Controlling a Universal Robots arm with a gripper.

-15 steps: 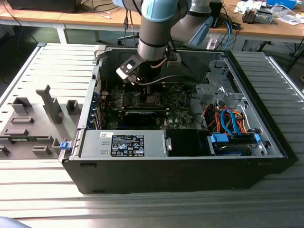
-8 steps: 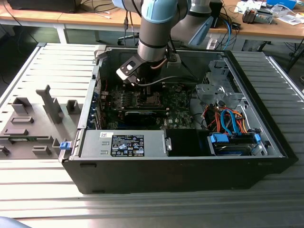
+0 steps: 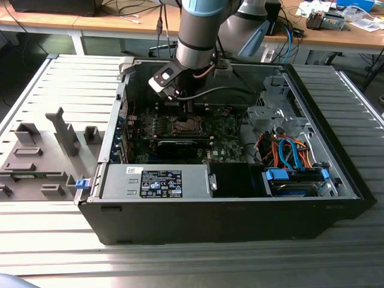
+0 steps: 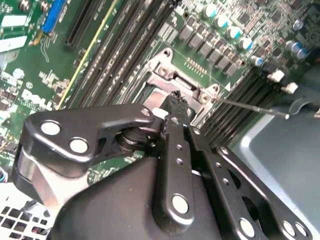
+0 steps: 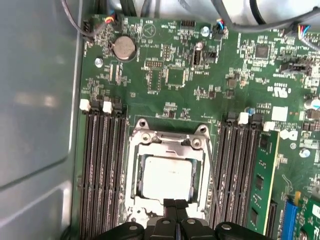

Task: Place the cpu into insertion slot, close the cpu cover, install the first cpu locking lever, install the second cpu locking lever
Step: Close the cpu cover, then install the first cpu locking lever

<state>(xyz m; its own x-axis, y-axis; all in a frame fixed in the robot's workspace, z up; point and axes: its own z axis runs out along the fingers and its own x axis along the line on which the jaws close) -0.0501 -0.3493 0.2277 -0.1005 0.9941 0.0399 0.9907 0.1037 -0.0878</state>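
Observation:
The cpu (image 5: 167, 177), a silver-grey square, lies flat in the insertion slot (image 5: 136, 172) on the green board. The socket's contact field is hidden under it. The cpu cover (image 5: 150, 145), a silvery frame, lies down around the chip. My gripper (image 5: 175, 204) is shut, its black fingertips pressed together over the cover's edge. In the second wrist view the gripper (image 4: 175, 97) tip sits at the cover's (image 4: 172, 75) metal end. A thin locking lever (image 4: 250, 107) sticks out free from the socket, apart from my fingers. In the exterior view the gripper (image 3: 183, 110) hangs just over the socket (image 3: 183, 125) inside the case.
Long black memory slots (image 5: 100, 170) flank the socket, with a green memory stick (image 5: 260, 185) on one side. A coin battery (image 5: 123, 47) and cables lie beyond. The case holds a power supply (image 3: 162, 180) and drive bay (image 3: 294, 174). Grey fixtures (image 3: 36, 156) stand at the exterior view's left.

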